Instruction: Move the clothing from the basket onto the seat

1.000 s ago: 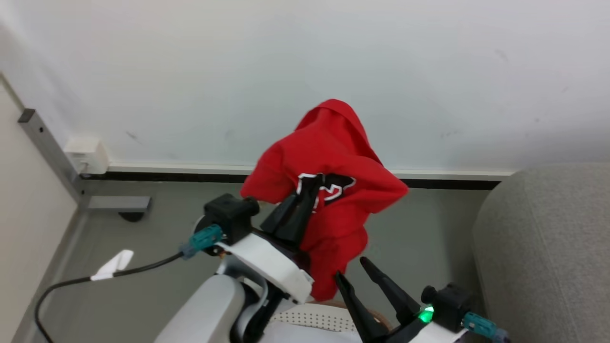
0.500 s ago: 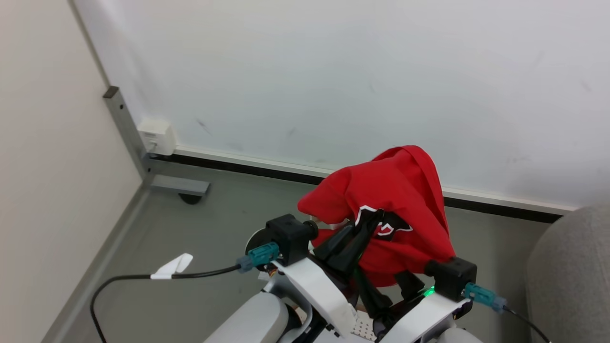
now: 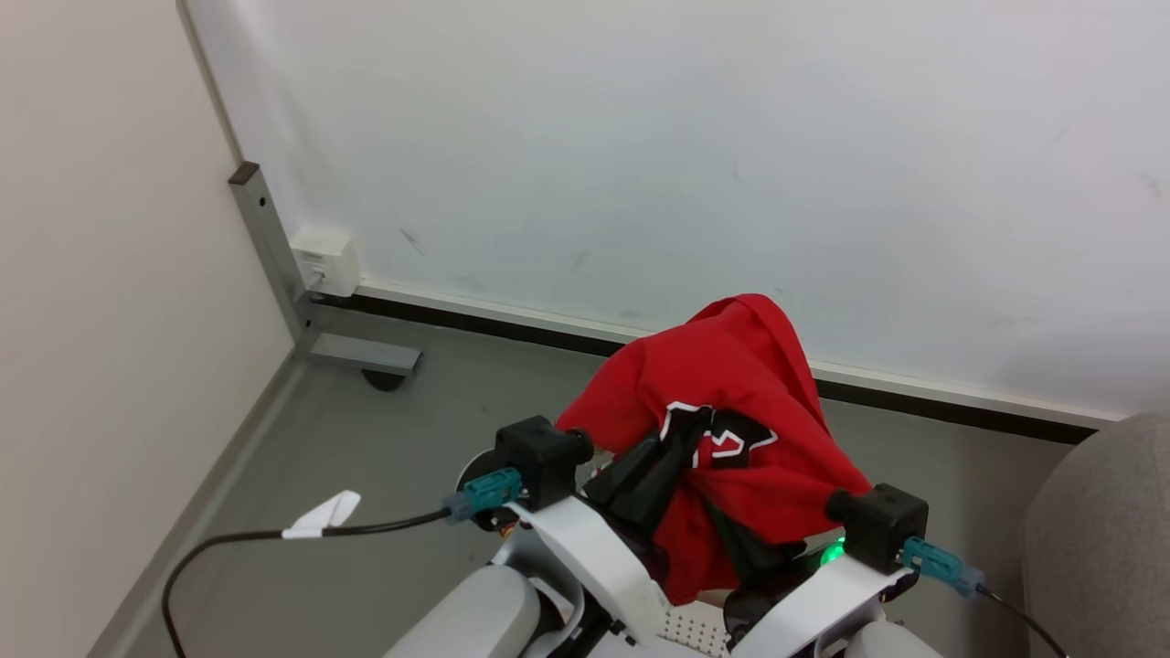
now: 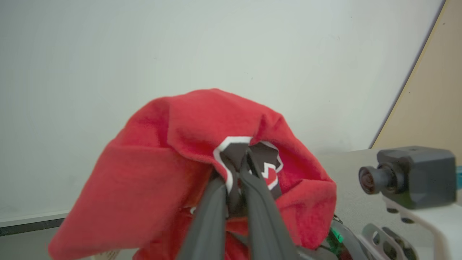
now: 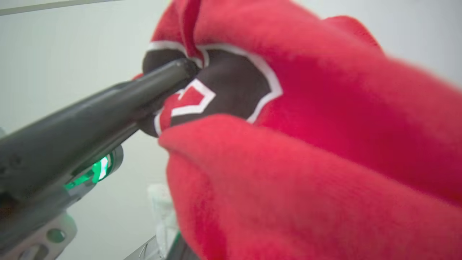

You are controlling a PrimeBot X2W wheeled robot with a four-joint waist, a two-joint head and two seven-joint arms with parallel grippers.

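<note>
Two pale forearms (image 3: pixel 585 548) are seen rising from six o'clock in the head view, and between them, at the very bottom edge, a small perforated white patch of the basket (image 3: pixel 692 631) is shown. Just above it, the left gripper (image 4: pixel 239 164) is closed tight on a red garment (image 3: pixel 731 384), the cloth being pinched between both dark fingers (image 4: pixel 213 206) right at a black emblem (image 3: pixel 731 445) outlined in white. The garment is held up above the basket, bunched into a hood-like mound over the fingertips, with folds hanging down towards six o'clock between the two wrists; whether the lowest fold touches the basket cannot be told. The right gripper (image 3: pixel 759 553) is placed at about four o'clock from the emblem, under the garment's lower edge; its fingers are partly covered by red cloth, so whether they are open or closed cannot be told. A black cable (image 3: pixel 393 525) with a white tag is seen hanging from the left wrist's camera at eight o'clock. The seat (image 3: pixel 1097 557) is seen as a rounded grey corner at four o'clock, well apart from the garment. Farther off, at ten o'clock, a metal post (image 3: pixel 270 247) and a white socket box (image 3: pixel 323 260) are set against the white wall (image 3: pixel 640 137).
</note>
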